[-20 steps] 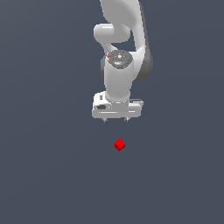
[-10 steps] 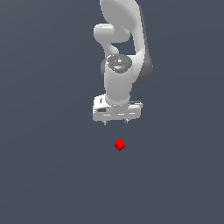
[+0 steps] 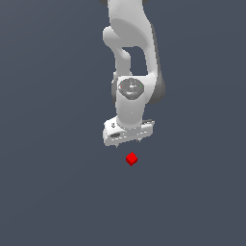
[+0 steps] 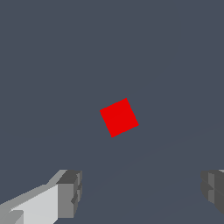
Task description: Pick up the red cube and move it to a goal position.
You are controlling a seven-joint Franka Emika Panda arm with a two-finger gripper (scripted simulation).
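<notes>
Arm: the white Panda arm (image 3: 130, 57) comes down from the top edge of the exterior view, a little toward that view's right of the middle, its wrist pointing down at the floor.

Gripper: the gripper (image 3: 129, 142) hangs at the end of the arm with its wide white body turned slightly, so its end on the exterior view's left sits lower in that picture than the other. In the wrist view the gripper (image 4: 142, 192) is spread wide, with clear floor showing between the two fingers, and nothing is held.

Fingers: two grey fingertips (image 4: 70, 192) show in the wrist view, one with a white finger body behind it, the other cut off by the picture's border. In the exterior view only short stubs show under the gripper body.

Red cube: the red cube (image 3: 131, 159) lies on the floor just beneath the gripper in the exterior view, near it but apart from it, much smaller than the gripper body. In the wrist view the red cube (image 4: 119, 117) shows one flat face, turned at an angle to the line between the fingers, and touches neither finger.

Floor: a plain dark blue-grey floor (image 3: 53, 192) fills both views; no edges or corners of it can be seen, so the cube cannot be placed against them.
</notes>
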